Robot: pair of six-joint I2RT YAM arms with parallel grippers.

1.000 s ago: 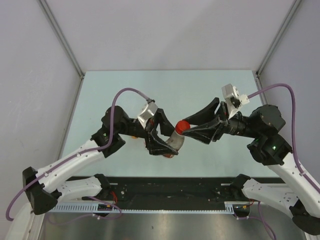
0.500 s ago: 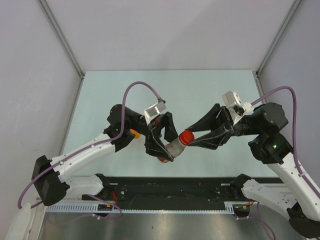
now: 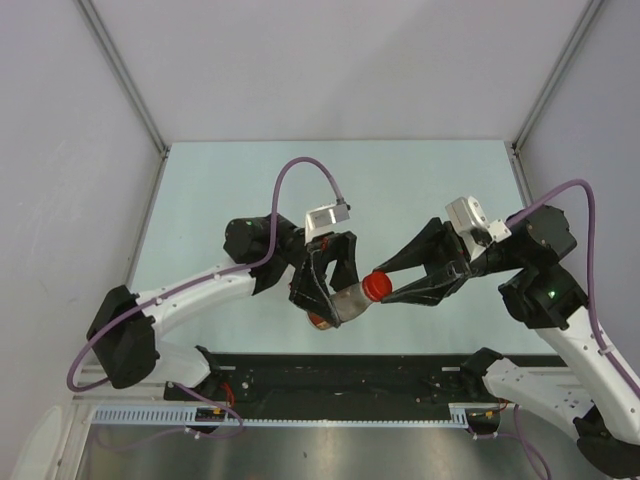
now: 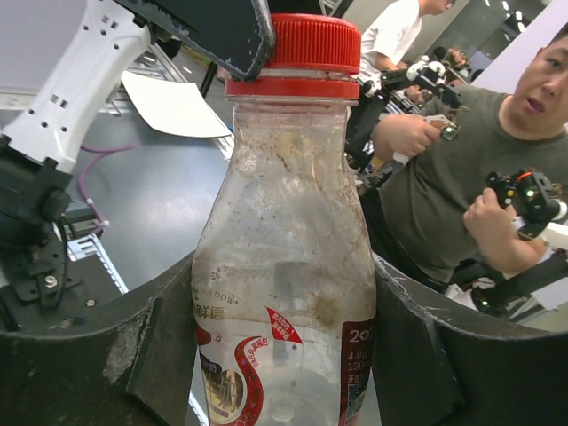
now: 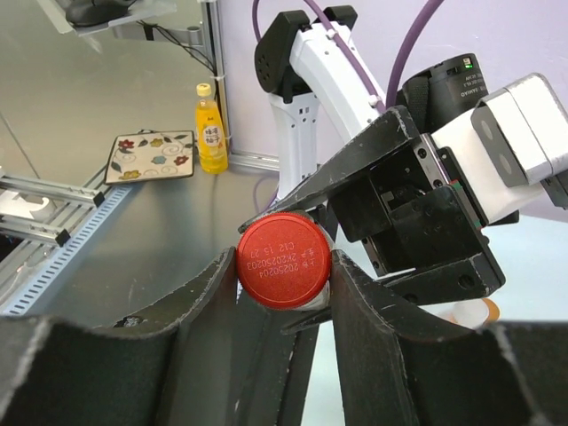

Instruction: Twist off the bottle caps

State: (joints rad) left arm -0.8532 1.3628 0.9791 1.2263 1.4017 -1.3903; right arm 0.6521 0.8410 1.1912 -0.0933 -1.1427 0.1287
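A clear bottle (image 3: pixel 349 301) with a reddish label band is held off the table, tilted with its neck toward the right. My left gripper (image 3: pixel 335 296) is shut on the bottle's body (image 4: pixel 284 293), one finger (image 4: pixel 151 346) on each side of the label. The red cap (image 3: pixel 376 286) sits on the neck (image 4: pixel 311 49). My right gripper (image 3: pixel 379 287) is shut on the red cap (image 5: pixel 283 262), its pads (image 5: pixel 209 293) pressed against the cap's rim from both sides. The other bottles are mostly hidden under the left arm.
Something red-orange (image 3: pixel 318 320) peeks out under the left gripper near the table's front edge. A pale orange-tinted object (image 5: pixel 473 312) lies on the table below the left wrist. The cell walls (image 3: pixel 120 80) stand at left, right and back.
Both grippers have moved together toward the near edge with the bottle between them. The left arm has swung its wrist further right. Neither grip has changed.
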